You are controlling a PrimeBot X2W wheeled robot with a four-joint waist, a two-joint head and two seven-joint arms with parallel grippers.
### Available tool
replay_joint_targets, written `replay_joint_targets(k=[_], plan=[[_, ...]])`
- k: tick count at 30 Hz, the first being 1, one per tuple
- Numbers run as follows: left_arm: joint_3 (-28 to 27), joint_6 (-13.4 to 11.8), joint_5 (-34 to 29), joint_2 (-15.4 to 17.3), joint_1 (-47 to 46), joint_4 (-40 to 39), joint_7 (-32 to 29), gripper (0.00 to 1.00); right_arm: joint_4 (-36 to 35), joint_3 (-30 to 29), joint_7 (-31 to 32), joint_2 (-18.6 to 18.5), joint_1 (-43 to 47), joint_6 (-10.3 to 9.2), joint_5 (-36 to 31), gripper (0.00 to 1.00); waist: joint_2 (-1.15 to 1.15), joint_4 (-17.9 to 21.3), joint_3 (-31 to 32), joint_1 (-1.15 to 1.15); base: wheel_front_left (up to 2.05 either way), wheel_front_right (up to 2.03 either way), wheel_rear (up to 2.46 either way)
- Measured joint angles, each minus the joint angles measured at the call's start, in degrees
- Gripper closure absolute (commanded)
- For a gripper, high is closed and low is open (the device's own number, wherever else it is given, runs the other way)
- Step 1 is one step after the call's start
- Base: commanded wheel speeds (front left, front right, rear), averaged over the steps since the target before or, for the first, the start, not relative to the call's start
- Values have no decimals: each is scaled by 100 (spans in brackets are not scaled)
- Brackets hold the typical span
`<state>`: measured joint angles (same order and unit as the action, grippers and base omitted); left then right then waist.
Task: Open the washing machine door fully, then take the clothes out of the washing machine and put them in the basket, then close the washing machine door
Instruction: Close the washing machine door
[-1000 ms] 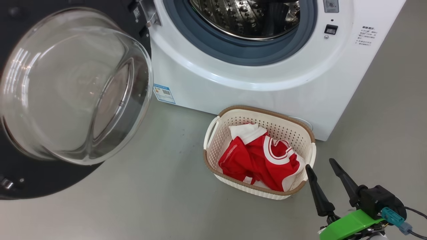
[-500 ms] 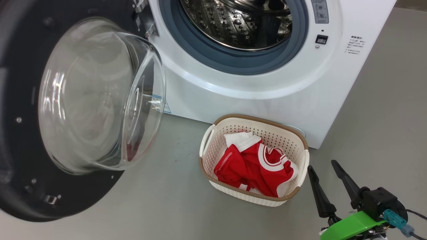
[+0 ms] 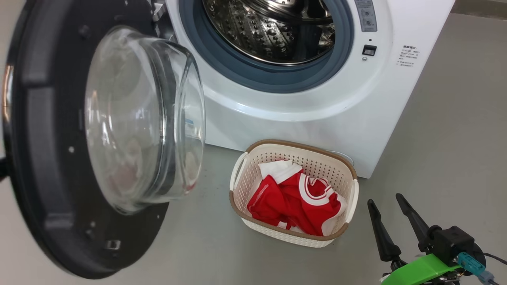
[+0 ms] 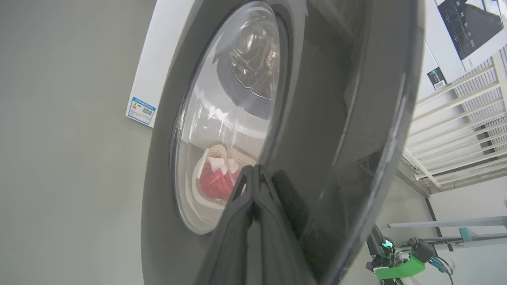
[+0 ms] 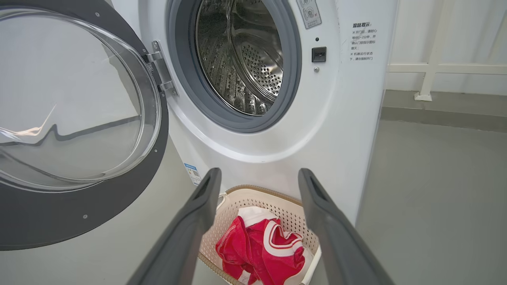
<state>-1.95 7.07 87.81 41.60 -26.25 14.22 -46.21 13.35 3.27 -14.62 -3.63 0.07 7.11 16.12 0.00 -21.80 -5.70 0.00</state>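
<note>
The washing machine door [image 3: 47, 158] stands half open on the washing machine [image 3: 297, 118]. The left gripper [image 4: 253, 171], fingers pressed together and holding nothing, points at its outer face. The clothes [image 3: 297, 202] lie in the basket [image 3: 297, 143] before the machine. The right gripper [image 3: 384, 199] hovers beside the basket, spread wide and empty.

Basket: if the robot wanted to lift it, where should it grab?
Probably the side handle on the end of the basket nearest the open right gripper, coming down from above. The handle is a thin loop standing off the wall, easy to close on, and the clothes lie inside, clear of it.
</note>
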Motion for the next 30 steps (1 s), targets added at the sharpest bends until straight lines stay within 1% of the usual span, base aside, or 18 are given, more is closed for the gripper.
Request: replay_joint_targets(k=[10, 19, 23, 30], plan=[[378, -1, 19, -318, 59, -839, 114, 100, -22, -42, -1, 14, 1, 0, 1, 0, 0, 174, 21, 0, 0, 0, 0], [803, 0, -94, -734, 7, -1328, 648, 100, -25, -43, -1, 22, 1, 0, 1, 0, 0, 328, 32, 0, 0, 0, 0], [877, 0, -103, -756, -13, -1344, 791, 100, -25, -43, -1, 26, 1, 0, 1, 0, 0, 357, 48, 0, 0, 0, 0], [938, 1, -141, -686, 2, -1256, 1188, 100, -24, -43, -1, 37, 46, 0, 4, 0, 0, 352, 141, 0, 0, 0, 0]])
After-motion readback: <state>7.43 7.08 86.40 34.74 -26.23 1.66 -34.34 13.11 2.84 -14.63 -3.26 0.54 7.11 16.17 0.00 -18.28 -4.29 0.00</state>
